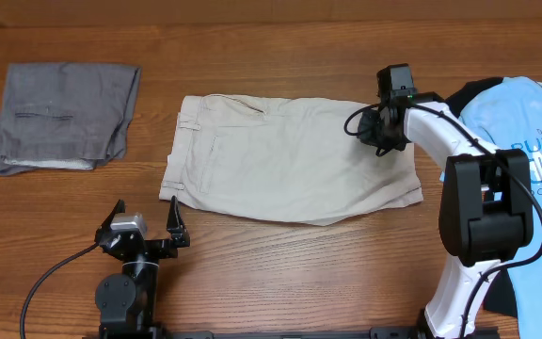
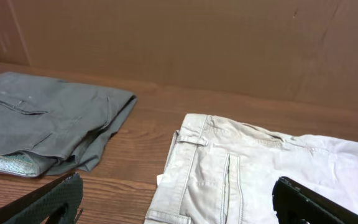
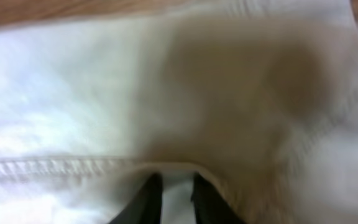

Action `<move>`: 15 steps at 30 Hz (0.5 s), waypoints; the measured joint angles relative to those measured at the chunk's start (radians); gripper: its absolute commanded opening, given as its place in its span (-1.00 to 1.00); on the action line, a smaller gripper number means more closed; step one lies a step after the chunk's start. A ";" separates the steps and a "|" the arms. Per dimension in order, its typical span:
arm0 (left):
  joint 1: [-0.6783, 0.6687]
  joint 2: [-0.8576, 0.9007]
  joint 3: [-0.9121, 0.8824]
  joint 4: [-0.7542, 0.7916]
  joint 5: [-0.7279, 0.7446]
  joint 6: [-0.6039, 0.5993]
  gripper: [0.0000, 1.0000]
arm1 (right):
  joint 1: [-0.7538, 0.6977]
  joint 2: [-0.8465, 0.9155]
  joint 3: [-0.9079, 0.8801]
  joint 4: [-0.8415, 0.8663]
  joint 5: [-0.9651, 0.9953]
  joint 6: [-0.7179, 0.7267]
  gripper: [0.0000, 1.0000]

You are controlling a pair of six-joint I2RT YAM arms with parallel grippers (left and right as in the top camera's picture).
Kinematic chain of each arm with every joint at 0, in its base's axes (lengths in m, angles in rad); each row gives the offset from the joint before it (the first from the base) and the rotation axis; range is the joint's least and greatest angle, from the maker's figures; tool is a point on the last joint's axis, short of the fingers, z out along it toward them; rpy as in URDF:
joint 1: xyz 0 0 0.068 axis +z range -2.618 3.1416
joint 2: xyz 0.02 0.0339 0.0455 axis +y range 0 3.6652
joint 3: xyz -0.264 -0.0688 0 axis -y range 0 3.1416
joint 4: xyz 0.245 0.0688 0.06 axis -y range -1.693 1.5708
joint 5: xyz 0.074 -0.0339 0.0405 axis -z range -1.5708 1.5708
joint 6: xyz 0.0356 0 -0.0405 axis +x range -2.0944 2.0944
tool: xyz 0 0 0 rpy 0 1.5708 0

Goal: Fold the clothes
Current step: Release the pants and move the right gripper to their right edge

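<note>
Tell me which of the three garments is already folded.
The grey pants at far left: doubled into a compact stack with layered edges. The beige shorts are only folded in half lengthwise; the blue T-shirt lies open at right.

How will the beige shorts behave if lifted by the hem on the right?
Probably floppy: the beige shorts lie flat with soft wrinkles, so they would likely drape and sag. Likely light, thin cloth. Pushed, they would probably bunch rather than slide.
</note>
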 measured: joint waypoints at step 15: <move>0.000 0.000 0.000 0.000 0.000 0.000 1.00 | -0.086 -0.167 0.253 -0.355 -0.005 -0.003 -0.10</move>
